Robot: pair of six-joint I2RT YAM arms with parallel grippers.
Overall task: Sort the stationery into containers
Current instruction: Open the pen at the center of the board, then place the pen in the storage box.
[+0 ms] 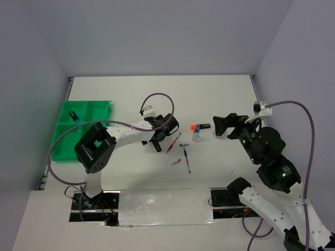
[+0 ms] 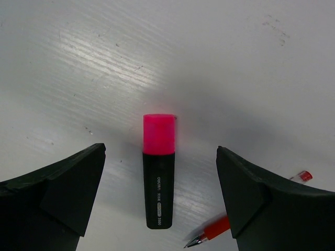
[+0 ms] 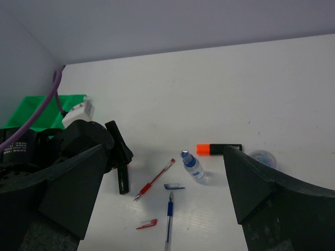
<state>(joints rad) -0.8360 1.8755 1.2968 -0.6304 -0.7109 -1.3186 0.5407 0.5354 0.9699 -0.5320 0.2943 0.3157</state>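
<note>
A black highlighter with a pink end [image 2: 158,172] lies flat on the white table, between the open jaws of my left gripper [image 2: 159,150], which touch nothing. In the top view that gripper [image 1: 158,138] is right of the green tray [image 1: 78,133]. A highlighter with a blue end [image 1: 74,115] lies in the tray's far left compartment. My right gripper [image 1: 215,127] hovers open and empty beside the orange-ended highlighter [image 3: 219,149] and the blue-capped clear bottle [image 3: 193,167]. A red pen [image 3: 154,180], a blue pen [image 3: 168,214] and a translucent roll [image 3: 261,157] lie loose.
A loose blue pen cap [image 3: 173,186] and a red cap [image 3: 146,224] lie among the pens. The red pen's tip [image 2: 214,230] lies close to my left gripper's right finger. Grey walls close in the table at the back and sides.
</note>
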